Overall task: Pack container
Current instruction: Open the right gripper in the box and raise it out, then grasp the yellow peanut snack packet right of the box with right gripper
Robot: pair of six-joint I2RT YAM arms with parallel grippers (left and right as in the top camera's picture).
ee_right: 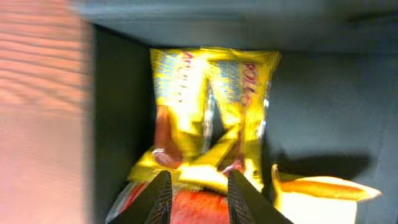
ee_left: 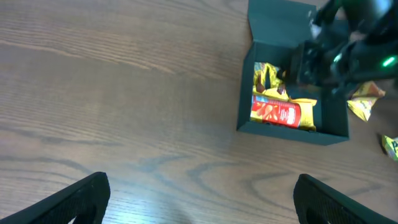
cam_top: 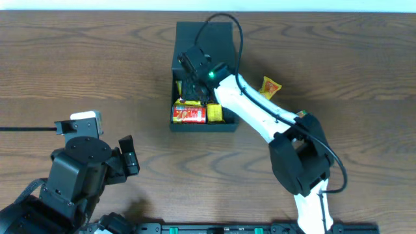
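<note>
Inside the dark teal rigid square container (cam_top: 203,128), far-centre on the wood table (cam_top: 78,65), right gripper (ee_right: 198,182) jaws slightly parted over crinkly yellow foil snack pkt (ee_right: 211,106), nothing pinched afaict, so lift straight up, clear walls; left gripper (ee_left: 205,202) idle, wide open.

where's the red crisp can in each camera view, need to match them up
overhead: red crisp can sits mid-picture, lying along the container's lower wall, left end.
left wrist: upper right, against the same wall.
right wrist: bottom edge, middle, only partly in frame.
shared landmark: the container's dark wall.
</note>
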